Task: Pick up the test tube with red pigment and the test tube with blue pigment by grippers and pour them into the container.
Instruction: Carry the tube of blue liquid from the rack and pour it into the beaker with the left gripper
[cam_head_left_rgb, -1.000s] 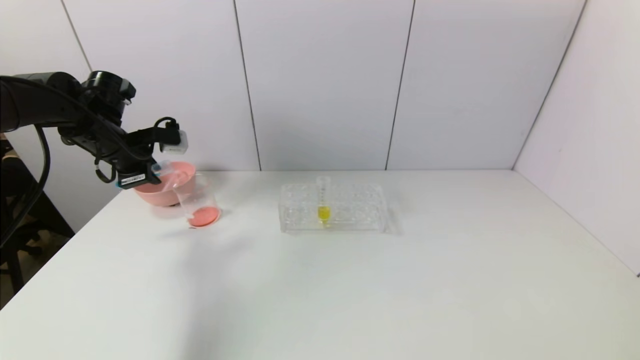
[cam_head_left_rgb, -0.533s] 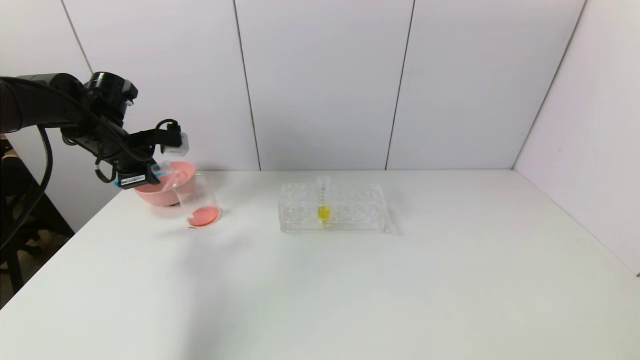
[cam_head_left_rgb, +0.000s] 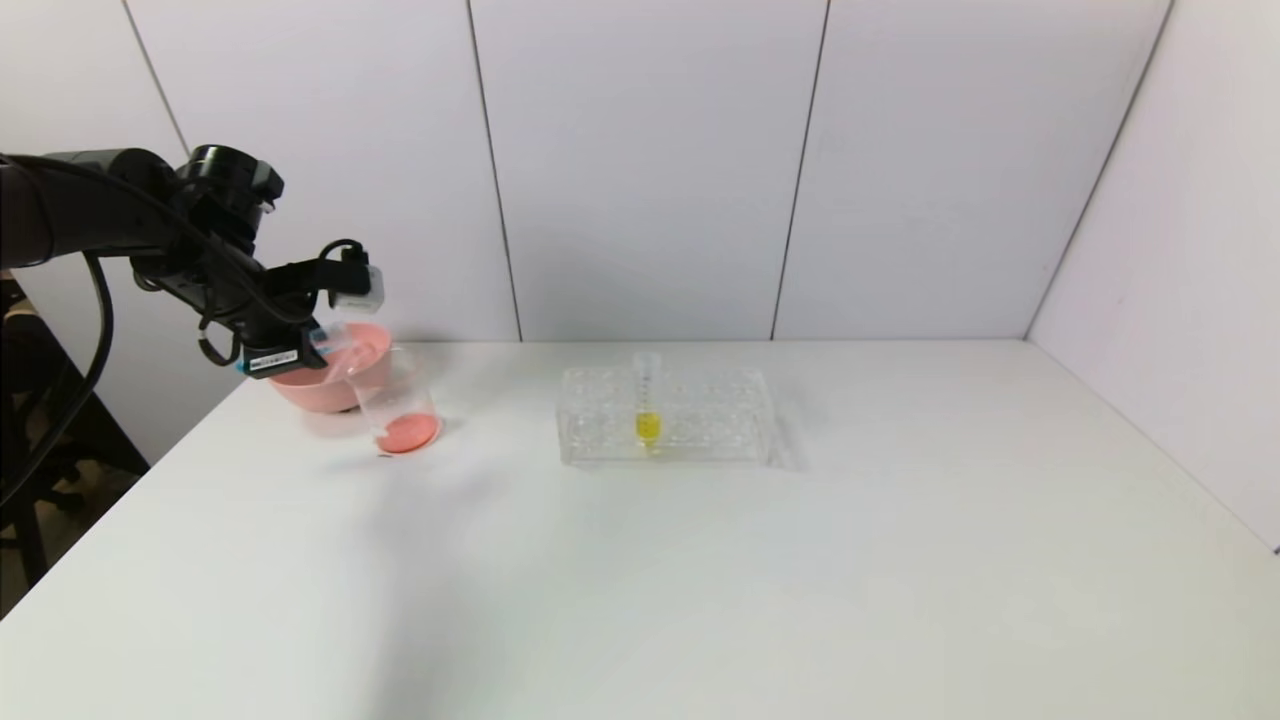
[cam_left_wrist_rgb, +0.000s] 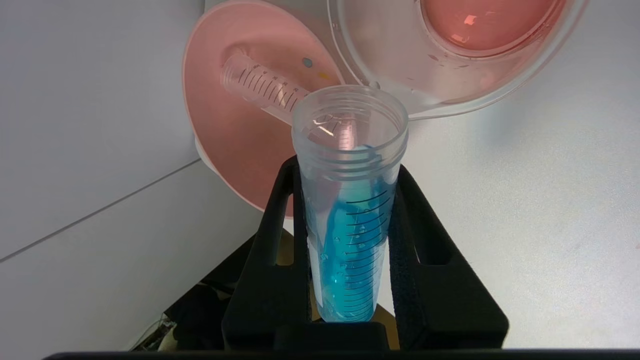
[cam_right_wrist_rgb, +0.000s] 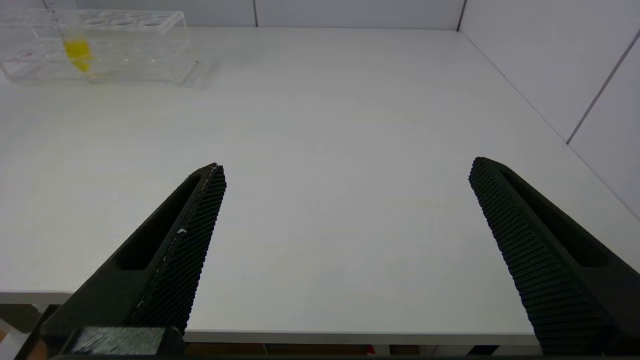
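Note:
My left gripper (cam_head_left_rgb: 305, 348) is shut on the test tube with blue pigment (cam_left_wrist_rgb: 350, 225) and holds it tilted above the table's far left. The tube's open mouth is close to the rim of the clear beaker (cam_left_wrist_rgb: 380, 55), just short of it. Blue liquid lies along the tube's lower half. The beaker (cam_head_left_rgb: 400, 400) holds red-orange liquid at its bottom. No tube with red liquid shows. An empty clear tube (cam_left_wrist_rgb: 260, 85) lies in the pink bowl (cam_left_wrist_rgb: 225, 130). My right gripper (cam_right_wrist_rgb: 347, 167) is open and empty over the table's front edge.
The pink bowl (cam_head_left_rgb: 335, 385) stands right behind the beaker at the table's left edge. A clear tube rack (cam_head_left_rgb: 665, 415) with one yellow-liquid tube (cam_head_left_rgb: 647, 405) stands mid-table, and shows in the right wrist view (cam_right_wrist_rgb: 125, 45). Walls close the back and right.
My left gripper with the blue tube has hardly moved. Everything else has stayed put.

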